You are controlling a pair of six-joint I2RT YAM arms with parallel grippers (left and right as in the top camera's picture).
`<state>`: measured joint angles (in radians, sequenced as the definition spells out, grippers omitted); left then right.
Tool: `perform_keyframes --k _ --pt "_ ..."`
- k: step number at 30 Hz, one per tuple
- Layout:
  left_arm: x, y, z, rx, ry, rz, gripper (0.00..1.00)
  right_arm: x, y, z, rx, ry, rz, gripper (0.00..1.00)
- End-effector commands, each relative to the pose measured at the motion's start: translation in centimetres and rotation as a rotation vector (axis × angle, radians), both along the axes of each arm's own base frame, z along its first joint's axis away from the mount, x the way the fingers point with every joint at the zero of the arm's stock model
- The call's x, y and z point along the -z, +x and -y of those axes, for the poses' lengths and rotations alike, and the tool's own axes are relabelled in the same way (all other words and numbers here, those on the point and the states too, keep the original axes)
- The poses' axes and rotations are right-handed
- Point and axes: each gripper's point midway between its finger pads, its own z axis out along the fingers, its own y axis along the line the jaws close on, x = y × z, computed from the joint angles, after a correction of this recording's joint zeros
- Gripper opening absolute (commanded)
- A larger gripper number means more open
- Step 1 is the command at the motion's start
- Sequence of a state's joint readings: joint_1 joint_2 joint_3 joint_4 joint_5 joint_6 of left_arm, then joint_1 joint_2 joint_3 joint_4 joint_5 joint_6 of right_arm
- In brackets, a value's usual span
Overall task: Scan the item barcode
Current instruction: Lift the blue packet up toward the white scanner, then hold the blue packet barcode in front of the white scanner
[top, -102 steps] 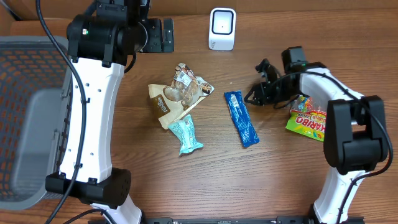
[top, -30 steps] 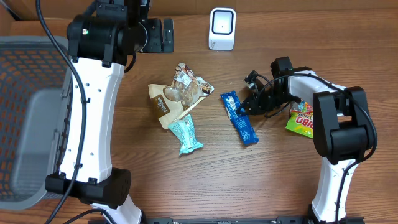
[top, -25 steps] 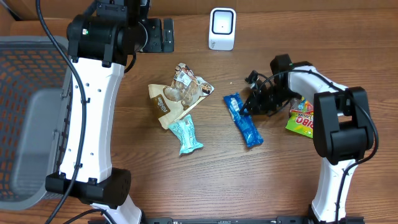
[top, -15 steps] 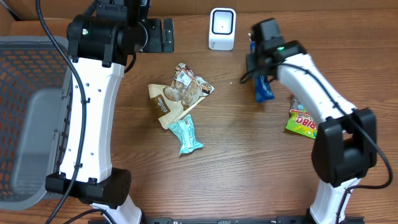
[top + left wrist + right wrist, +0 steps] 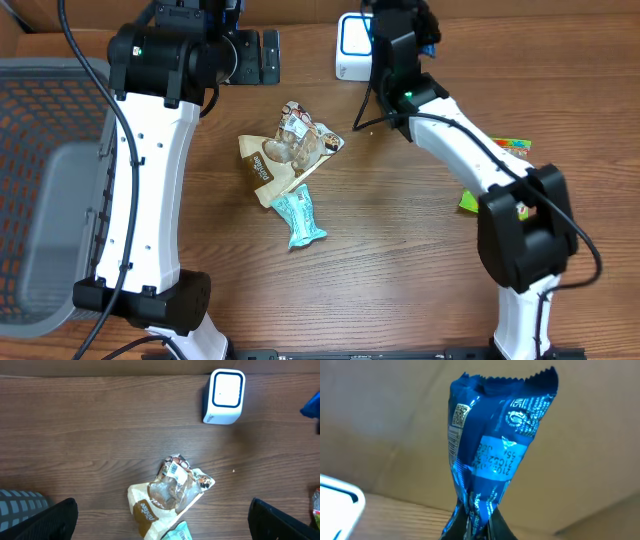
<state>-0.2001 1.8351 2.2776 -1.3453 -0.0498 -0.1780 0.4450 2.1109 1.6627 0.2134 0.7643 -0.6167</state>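
Basket: one grey mesh basket (image 5: 40,200), far left.
Left gripper: left gripper (image 5: 256,57) spread wide, holding nothing.
Loose items: one brown snack bag (image 5: 285,150); one teal bar (image 5: 302,218) touching its lower edge.
Scanner: one white scanner (image 5: 224,396), upright at the far edge.
Task item: one blue bar (image 5: 492,460), lifted off the table, right of the scanner; long axis upright in the wrist view, serrated end up, printed codes facing the wrist camera.
Right gripper: right gripper (image 5: 471,527) clamped on the bar's lower end.
Far right: one gummy bag (image 5: 510,146), mostly hidden.

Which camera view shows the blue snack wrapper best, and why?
Right wrist: the blue snack wrapper fills the frame, print facing the lens. Overhead shows only a blue sliver; left wrist, one corner at its right edge.
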Motion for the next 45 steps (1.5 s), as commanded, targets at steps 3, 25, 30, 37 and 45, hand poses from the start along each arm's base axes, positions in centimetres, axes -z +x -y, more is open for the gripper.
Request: perform_keyframes --k 3,25,30,37,45 --pt "0.5 0.3 -0.3 -0.017 0.004 -0.009 1.0 6.0 2.6 -2.6 -0.162 -0.41 -0.115 0.04" --pt "0.5 0.3 -0.3 -0.017 0.003 -0.009 1.0 10.0 4.0 -6.0 -0.374 -0.663 -0.112 0.04" --pt "0.5 0.3 -0.3 -0.017 0.004 -0.009 1.0 11.0 3.9 -6.0 -0.413 -0.824 -0.175 0.04" --pt "0.5 0.3 -0.3 -0.017 0.003 -0.009 1.0 11.0 4.2 -4.9 -0.399 -0.841 -0.184 0.04" --pt "0.5 0.3 -0.3 -0.017 0.003 -0.009 1.0 10.8 4.6 -4.1 -0.386 -0.836 -0.179 0.04"
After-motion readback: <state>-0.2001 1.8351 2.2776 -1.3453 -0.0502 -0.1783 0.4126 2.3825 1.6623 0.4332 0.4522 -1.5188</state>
